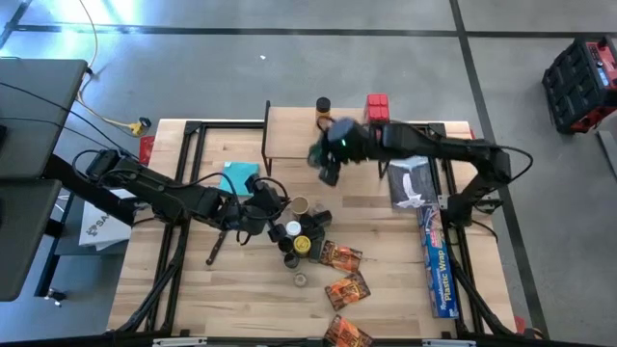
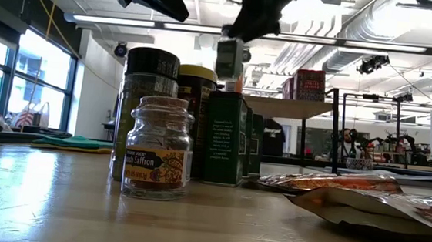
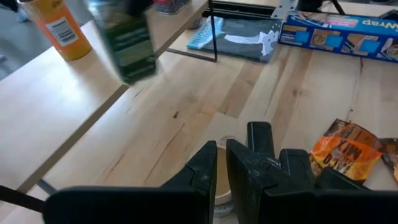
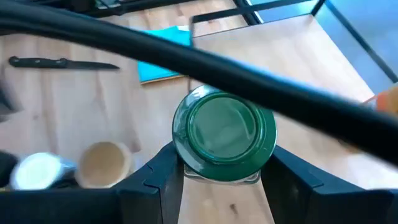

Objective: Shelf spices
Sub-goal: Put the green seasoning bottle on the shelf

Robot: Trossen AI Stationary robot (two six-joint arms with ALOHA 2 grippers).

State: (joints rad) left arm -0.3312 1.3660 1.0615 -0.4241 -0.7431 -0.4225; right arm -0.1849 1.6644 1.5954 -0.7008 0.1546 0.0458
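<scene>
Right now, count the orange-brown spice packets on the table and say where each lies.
3. One packet lies just right of the jar cluster, a second packet nearer the front, a third packet at the front edge, partly cut off. Others may be hidden.

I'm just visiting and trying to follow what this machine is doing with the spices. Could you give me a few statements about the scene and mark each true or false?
1. The right gripper holds a green-lidded jar. True.
2. That jar already stands on the shelf. False: it is held in the air near the shelf's edge.
3. The left gripper is shut and holds nothing visible. True.
4. The blue plastic-wrap box lies on top of the shelf. False: it lies on the table, at the right side.
5. A teal cloth lies on the table beside the shelf. True.
</scene>
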